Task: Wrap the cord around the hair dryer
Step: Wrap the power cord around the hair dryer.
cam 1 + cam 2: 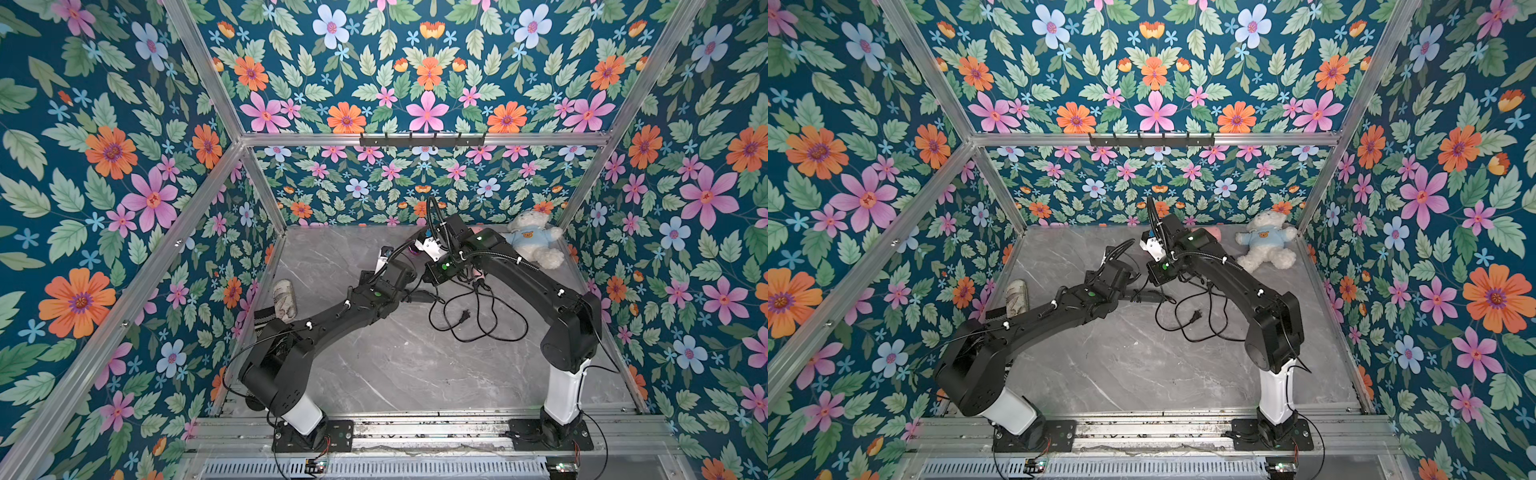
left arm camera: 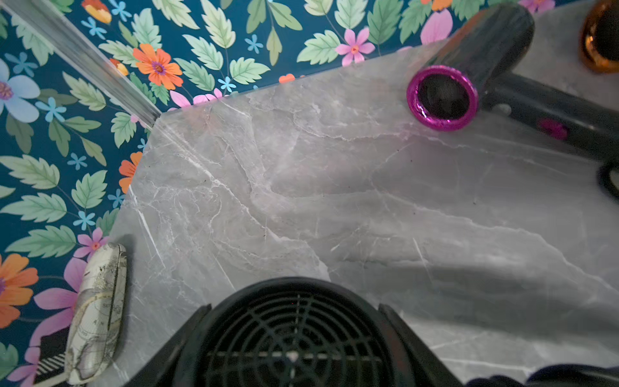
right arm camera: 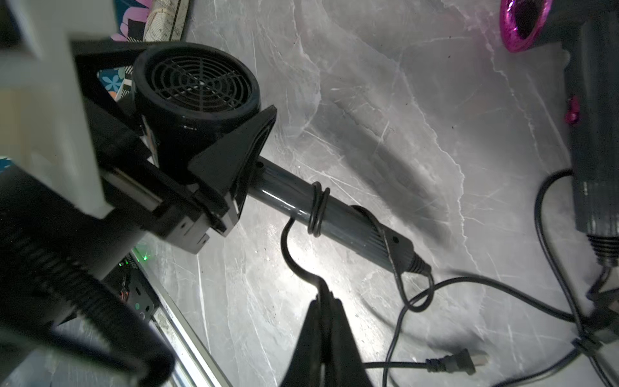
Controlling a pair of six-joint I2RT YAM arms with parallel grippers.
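Tension matters: left gripper [image 3: 187,134] clamps the hair dryer [image 3: 197,80] by its head, right gripper [image 3: 323,301] pinches the cord [image 3: 291,248] (two turns sit on the handle [image 3: 338,217]); lay the next snug beside them.

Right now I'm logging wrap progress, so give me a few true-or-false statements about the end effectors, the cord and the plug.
1. The left end effector clamps the head of the black dryer. True.
2. No cord circles the handle. False: two turns sit side by side around it.
3. The right end effector is shut on the cord. True.
4. The plug hangs in the air. False: it lies on the table among loose loops.
5. A second dryer with a magenta ring lies on the table. True.
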